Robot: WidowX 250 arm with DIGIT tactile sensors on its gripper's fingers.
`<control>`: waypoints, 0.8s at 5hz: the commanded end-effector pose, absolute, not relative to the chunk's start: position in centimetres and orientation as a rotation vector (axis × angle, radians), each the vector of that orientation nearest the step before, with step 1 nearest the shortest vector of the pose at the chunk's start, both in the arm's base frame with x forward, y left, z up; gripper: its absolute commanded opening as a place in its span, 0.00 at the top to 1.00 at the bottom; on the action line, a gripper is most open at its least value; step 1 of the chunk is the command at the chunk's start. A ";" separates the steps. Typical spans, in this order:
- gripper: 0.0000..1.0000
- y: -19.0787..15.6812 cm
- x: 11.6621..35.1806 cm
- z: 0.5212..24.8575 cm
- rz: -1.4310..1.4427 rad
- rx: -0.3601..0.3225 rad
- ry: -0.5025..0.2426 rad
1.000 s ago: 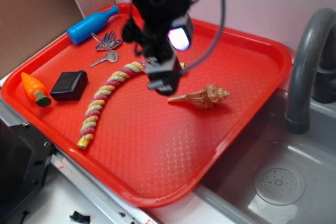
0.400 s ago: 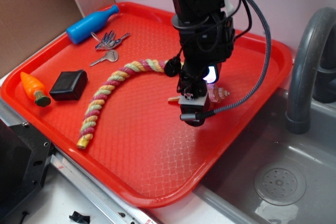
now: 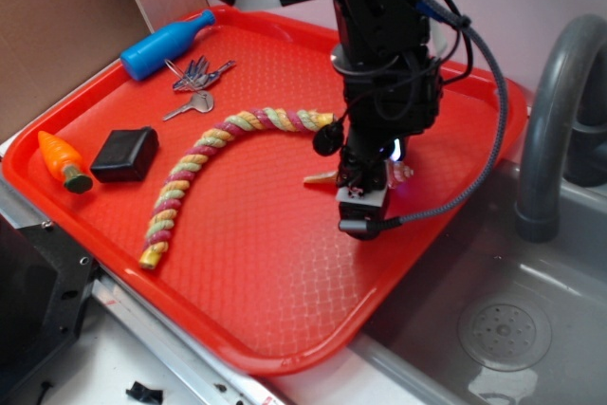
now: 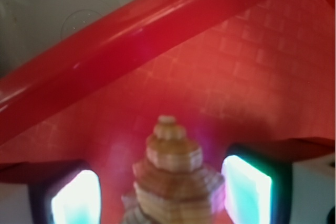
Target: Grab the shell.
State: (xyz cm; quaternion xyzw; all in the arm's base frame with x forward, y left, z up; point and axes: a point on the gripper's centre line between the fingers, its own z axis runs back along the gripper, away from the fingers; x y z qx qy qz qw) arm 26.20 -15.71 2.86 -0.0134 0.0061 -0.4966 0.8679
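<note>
The tan-brown ridged shell (image 3: 320,177) lies on the red tray (image 3: 285,339), right of centre. The black arm covers most of it in the exterior view; only its thin point and a bit of its blunt end (image 3: 405,172) show. My gripper (image 3: 368,185) is lowered straight over it. In the wrist view the shell (image 4: 173,179) sits between my two glowing pads, the left pad (image 4: 76,198) and the right pad (image 4: 247,190). The jaws are open and straddle the shell, with a gap on the left and the right pad close to it.
A twisted multicolour rope (image 3: 204,154) curves across the tray's middle. An orange toy carrot (image 3: 62,160), a black block (image 3: 125,154), keys (image 3: 194,78) and a blue bottle (image 3: 166,43) lie at the left. A grey sink (image 3: 503,329) and faucet (image 3: 555,111) stand right of the tray.
My gripper has moved right from beside the rope's end to above the shell and has come down over it. The shell has not moved.
</note>
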 end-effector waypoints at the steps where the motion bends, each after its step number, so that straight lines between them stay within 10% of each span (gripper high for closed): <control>1: 1.00 -16.2 26.1 4.1 -1.012 0.043 -0.003; 4: 1.00 -11.8 25.7 16.2 -0.422 0.069 -0.001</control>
